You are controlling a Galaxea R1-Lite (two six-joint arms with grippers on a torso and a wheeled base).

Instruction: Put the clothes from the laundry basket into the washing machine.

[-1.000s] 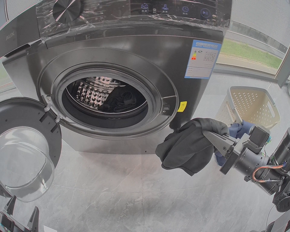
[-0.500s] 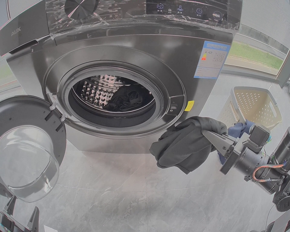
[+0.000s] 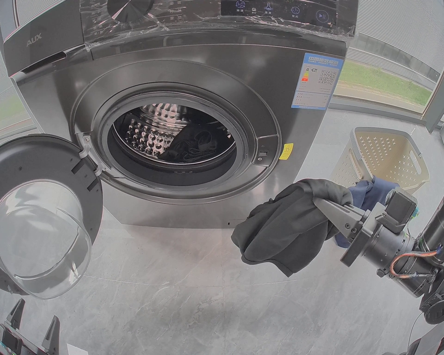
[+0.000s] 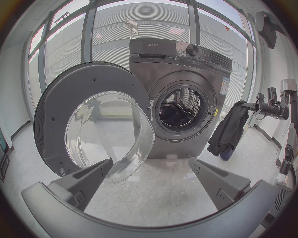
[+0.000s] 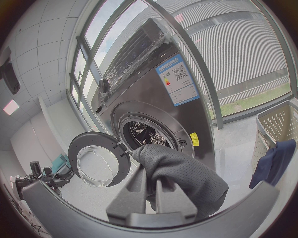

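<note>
Head view puts the washing machine (image 3: 277, 83) ahead of the right gripper (image 3: 321, 203) and to its left, with the round door (image 3: 41, 171) swung wide open on the far side of the drum opening (image 3: 171, 138). Black clothing (image 3: 194, 141) lies inside the drum. Close behind the right gripper stands the laundry basket (image 3: 384, 152), and a navy garment (image 3: 370, 194) is draped over the basket's near rim. Grey floor tiles (image 3: 185, 286) lie below.

The right arm reaches in from the right, held above the floor with its fingers pointing toward the machine's front corner. Those fingers are clamped on a dark grey garment (image 3: 282, 226), which hangs in folds from them, clear of the floor. The left gripper (image 4: 150, 161) sits low in front of the open door with its fingers spread wide and nothing between them.

A blue printed label (image 3: 317, 81) and a small yellow sticker (image 3: 286, 151) mark the machine's front. Clear plastic film (image 3: 208, 14) covers the control panel.
</note>
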